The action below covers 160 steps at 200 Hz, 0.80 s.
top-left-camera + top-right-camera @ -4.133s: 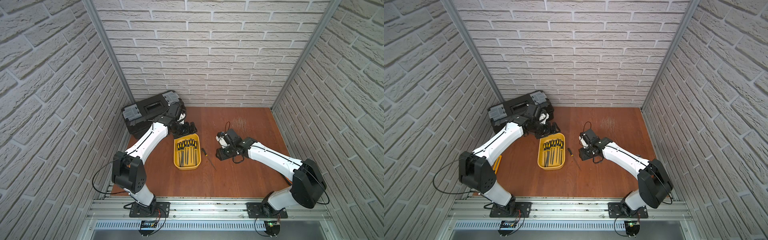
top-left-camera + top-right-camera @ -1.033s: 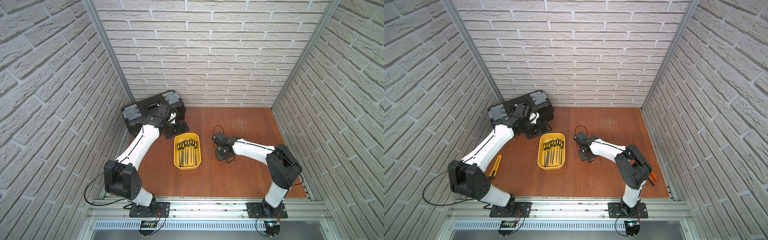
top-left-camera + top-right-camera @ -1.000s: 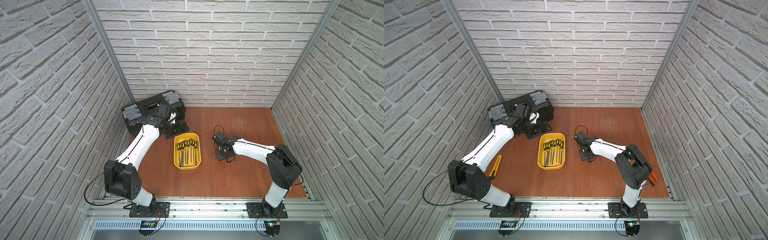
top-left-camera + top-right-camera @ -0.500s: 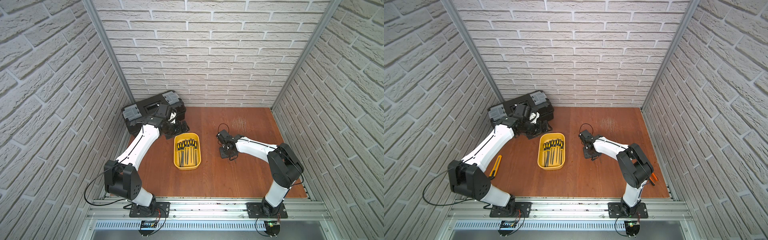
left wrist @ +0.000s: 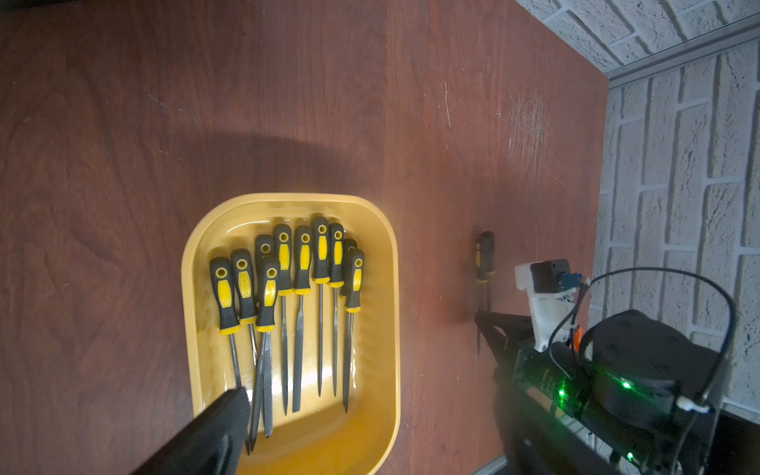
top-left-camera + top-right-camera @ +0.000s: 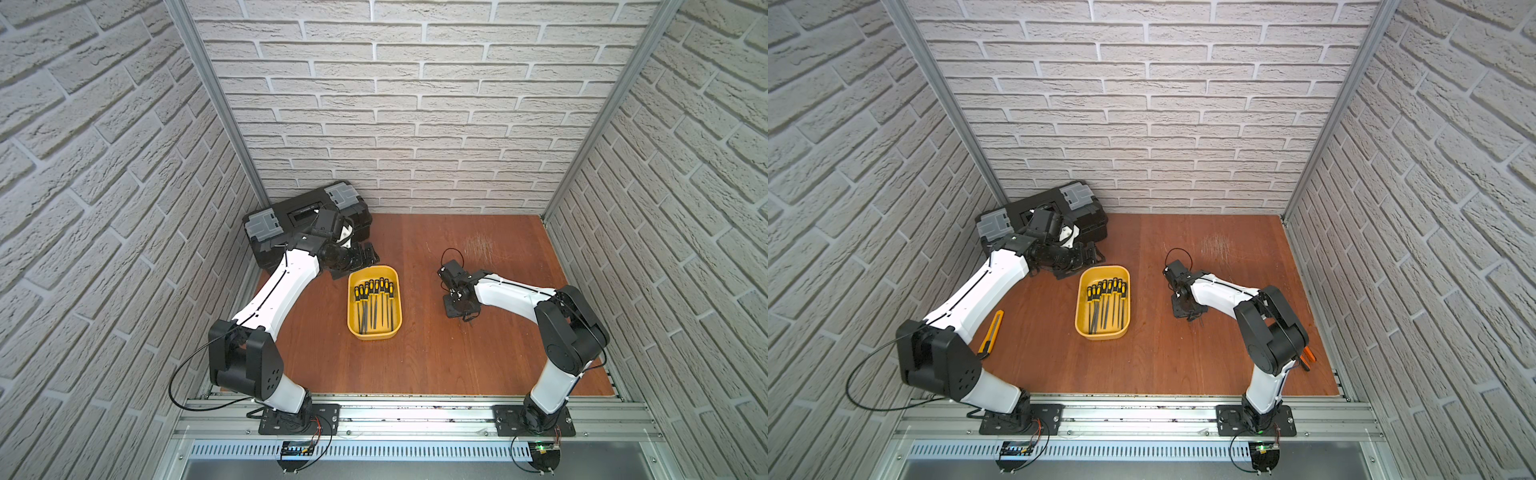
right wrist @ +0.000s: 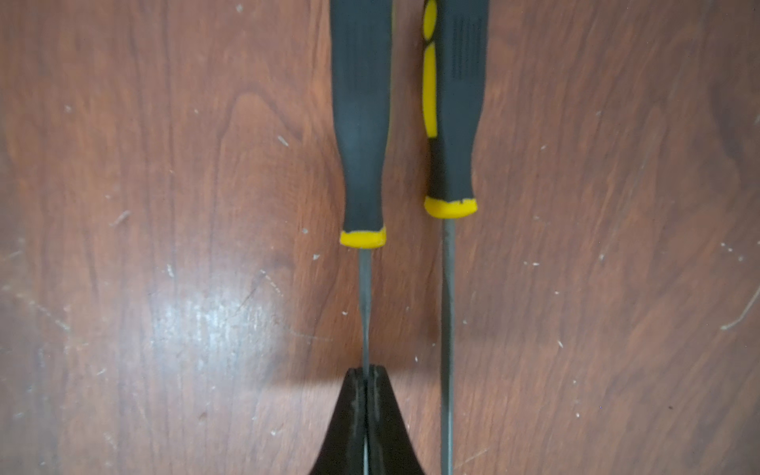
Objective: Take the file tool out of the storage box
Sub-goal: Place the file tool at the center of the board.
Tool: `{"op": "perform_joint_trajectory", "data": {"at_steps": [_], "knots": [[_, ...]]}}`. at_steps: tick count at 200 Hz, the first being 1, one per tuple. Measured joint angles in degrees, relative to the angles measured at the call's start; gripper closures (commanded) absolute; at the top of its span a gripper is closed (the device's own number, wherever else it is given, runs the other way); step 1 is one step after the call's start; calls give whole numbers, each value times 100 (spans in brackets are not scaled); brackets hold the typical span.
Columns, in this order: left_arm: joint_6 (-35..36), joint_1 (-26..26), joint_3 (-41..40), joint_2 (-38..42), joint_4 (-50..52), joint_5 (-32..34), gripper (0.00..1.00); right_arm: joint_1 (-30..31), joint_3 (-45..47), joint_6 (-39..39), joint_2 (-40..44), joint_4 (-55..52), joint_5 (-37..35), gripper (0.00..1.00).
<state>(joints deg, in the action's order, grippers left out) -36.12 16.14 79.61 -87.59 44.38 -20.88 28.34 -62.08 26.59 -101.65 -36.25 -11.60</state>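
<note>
Files (image 6: 374, 303) lie side by side in the storage box (image 6: 349, 307) in a top view, the left gripper (image 6: 365, 257) spread wide at its far end, the right gripper (image 6: 459, 309) well apart over the table (image 6: 415, 353); left wrist view: about ten sit there, shanks parallel. Right wrist view: the right jaws pinch the thin shank of one file (image 7: 362, 123) outside the box, handle pointing straight away; a second file (image 7: 450, 123) lies parallel just beside

Both top views are looking down from high above the black-and-yellow-handled file tool (image 7: 362, 123), sharing the whole red-brown wooden tabletop (image 6: 415, 357). The right wrist camera is peering along that tool's shank from very close; the left wrist camera is watching from farther off.
</note>
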Motion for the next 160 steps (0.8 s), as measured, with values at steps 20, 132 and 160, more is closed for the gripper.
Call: {"op": "perform_joint_trajectory", "data": {"at_steps": [20, 132, 160], "knots": [[-2, 0, -44, 0, -11, 0, 2, -7, 61, 0, -4, 9, 9, 97], [-4, 0, -52, 2, -20, 2, 1, -11, 98, 2, -26, 129, -2, 82], [-7, 0, -52, 2, -20, 2, 2, -11, 98, 0, -26, 131, -17, 80]]}}
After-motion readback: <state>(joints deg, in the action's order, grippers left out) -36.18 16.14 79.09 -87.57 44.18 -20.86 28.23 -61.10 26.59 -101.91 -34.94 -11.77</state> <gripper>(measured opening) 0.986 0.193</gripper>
